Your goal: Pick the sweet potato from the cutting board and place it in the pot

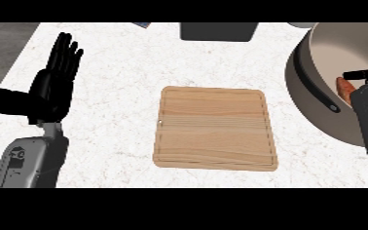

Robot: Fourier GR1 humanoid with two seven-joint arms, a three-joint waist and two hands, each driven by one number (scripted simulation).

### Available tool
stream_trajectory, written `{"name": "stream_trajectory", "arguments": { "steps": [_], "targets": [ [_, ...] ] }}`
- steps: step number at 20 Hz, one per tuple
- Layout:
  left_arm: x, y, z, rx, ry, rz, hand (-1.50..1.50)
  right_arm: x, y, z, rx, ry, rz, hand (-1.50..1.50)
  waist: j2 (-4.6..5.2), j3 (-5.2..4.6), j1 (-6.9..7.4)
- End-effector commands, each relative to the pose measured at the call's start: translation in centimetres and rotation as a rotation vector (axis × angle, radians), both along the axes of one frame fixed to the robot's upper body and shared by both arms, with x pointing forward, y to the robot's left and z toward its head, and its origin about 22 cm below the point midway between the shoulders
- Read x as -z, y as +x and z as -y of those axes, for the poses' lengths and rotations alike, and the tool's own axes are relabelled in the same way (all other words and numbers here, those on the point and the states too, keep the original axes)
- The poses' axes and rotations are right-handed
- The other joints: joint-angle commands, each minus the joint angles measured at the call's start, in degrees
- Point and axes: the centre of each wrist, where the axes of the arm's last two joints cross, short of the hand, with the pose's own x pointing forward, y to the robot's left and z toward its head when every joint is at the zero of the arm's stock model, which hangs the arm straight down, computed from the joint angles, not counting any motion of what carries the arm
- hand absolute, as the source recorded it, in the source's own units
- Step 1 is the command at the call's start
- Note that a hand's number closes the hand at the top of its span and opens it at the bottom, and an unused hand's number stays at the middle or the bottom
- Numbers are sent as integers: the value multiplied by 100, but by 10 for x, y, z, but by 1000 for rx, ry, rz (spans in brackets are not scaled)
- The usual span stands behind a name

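Observation:
The wooden cutting board lies in the middle of the counter with nothing on it. A large grey pot with a dark handle on its wall stands at the right edge. Over its inside, the orange sweet potato shows as a small patch against my right hand. That hand is mostly cut off by the view's edge; a black finger shows above the sweet potato. At the left, my left hand rests open with fingers up.
A dark grey box-like object stands at the counter's far edge, behind the board. A small blue-grey item peeks in at the back left. The counter ends at the far left, where darker floor shows.

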Motion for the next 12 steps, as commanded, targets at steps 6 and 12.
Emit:
{"name": "stream_trajectory", "arguments": {
  "steps": [6,12],
  "targets": [
    [-4,-1,-13,-3,14,6,0,-14,1,-1,0,-152,362,-150,60,120,12],
    [-11,4,-2,-21,2,1,0,-34,5,-13,72,-115,570,-150,12,109,-104]
  ]
}}
